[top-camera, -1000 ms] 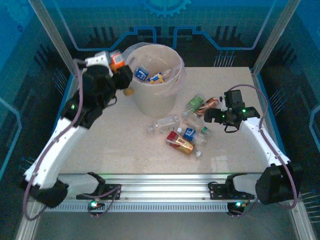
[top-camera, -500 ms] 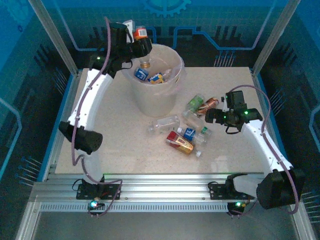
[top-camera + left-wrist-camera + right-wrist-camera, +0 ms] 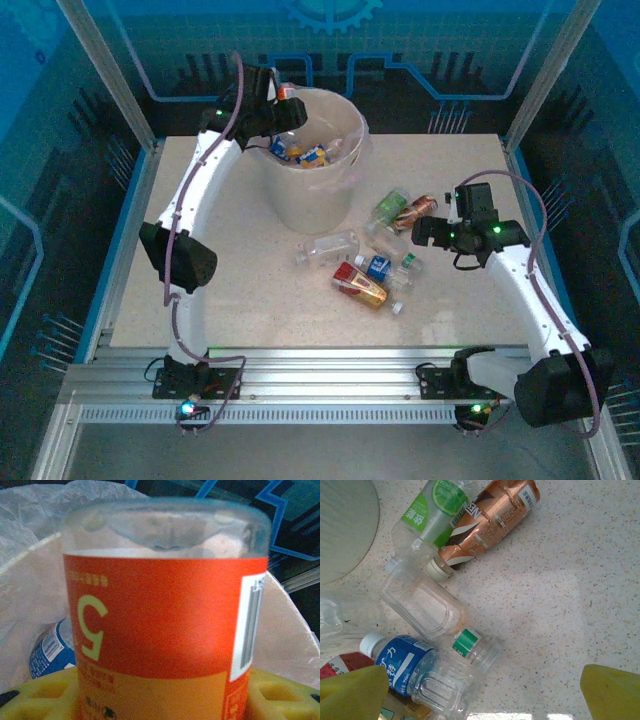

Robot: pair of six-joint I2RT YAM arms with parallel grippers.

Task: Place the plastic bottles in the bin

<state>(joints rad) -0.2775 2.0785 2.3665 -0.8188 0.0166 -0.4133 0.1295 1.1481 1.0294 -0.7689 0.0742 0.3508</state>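
My left gripper (image 3: 283,108) is shut on an orange-labelled plastic bottle (image 3: 165,605), holding it over the far-left rim of the bin (image 3: 310,200). Yellow fingers (image 3: 35,697) flank the bottle. Inside the bin lie a blue-labelled bottle (image 3: 283,148) and another bottle (image 3: 314,155). Right of the bin, on the table, lie several bottles: green-labelled (image 3: 432,510), copper (image 3: 490,522), flat clear (image 3: 422,602), green-banded clear (image 3: 470,642), blue-labelled (image 3: 400,662) and red (image 3: 360,284). My right gripper (image 3: 425,232) hangs open just right of this cluster, its yellow fingertips (image 3: 612,692) wide apart.
A clear bag liner (image 3: 30,595) drapes over the bin's rim. One more clear bottle (image 3: 327,247) lies in front of the bin. Metal frame posts (image 3: 110,75) stand at the table's back corners. The speckled tabletop (image 3: 220,290) ends at a rail along the near edge.
The left arm has swung down from the left of the bin to over its far-left rim, carrying the orange bottle. The right arm has barely shifted.
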